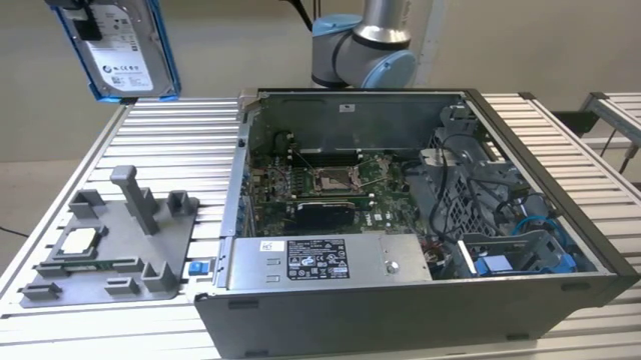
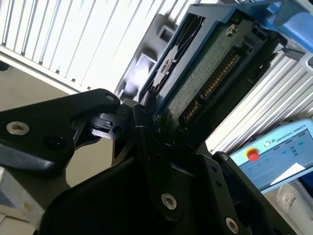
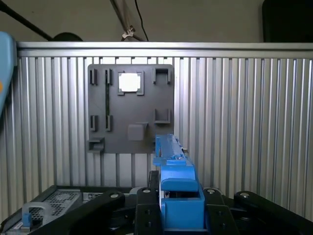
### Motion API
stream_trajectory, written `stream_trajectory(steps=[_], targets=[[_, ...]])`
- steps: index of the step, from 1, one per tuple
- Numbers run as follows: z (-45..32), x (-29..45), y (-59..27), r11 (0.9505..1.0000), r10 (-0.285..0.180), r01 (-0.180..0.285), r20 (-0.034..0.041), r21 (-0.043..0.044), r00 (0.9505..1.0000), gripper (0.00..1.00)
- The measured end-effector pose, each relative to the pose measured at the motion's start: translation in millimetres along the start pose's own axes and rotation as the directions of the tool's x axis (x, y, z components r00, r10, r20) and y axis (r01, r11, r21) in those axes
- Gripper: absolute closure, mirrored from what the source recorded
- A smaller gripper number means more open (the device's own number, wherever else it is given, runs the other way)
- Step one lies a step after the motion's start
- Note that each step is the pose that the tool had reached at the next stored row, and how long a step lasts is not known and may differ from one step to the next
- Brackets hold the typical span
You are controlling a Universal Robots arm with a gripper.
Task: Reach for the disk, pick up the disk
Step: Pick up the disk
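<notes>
**Disk gripped in mid-air, clear of the surface**

We see the flat silver-grey metal disk (image 1: pixel 125 49), with its white label and blue side rails, hanging upright at the top of the exterior view's left. Its upper edge is cut by the frame, and its lower edge shows in front of the far corner of the ribbed aluminium surface (image 1: pixel 170 142). In the first wrist view the black pincer (image 3: pixel 180 205) is clamped on the disk (image 3: pixel 173 164), with a finger on each side of a blue rail. Open air lies all round the disk. The open dark computer case (image 1: pixel 401 315) stands well apart toward the exterior view's right. The grey plastic fixture plate (image 1: pixel 115 229) lies near the surface's near edge, with bare ribs between it and the far corner.
</notes>
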State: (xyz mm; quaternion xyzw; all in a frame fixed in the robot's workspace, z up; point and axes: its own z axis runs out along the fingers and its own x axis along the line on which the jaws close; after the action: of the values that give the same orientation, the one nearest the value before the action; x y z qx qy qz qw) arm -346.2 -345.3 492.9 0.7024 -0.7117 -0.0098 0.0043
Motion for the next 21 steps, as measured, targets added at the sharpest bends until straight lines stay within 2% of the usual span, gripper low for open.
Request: stream_trajectory(steps=[21], targets=[[-0.9, -0.7, -47.4, 1.0000, 0.000, 0.000, 0.0000, 0.0000, 1.0000, 1.00]])
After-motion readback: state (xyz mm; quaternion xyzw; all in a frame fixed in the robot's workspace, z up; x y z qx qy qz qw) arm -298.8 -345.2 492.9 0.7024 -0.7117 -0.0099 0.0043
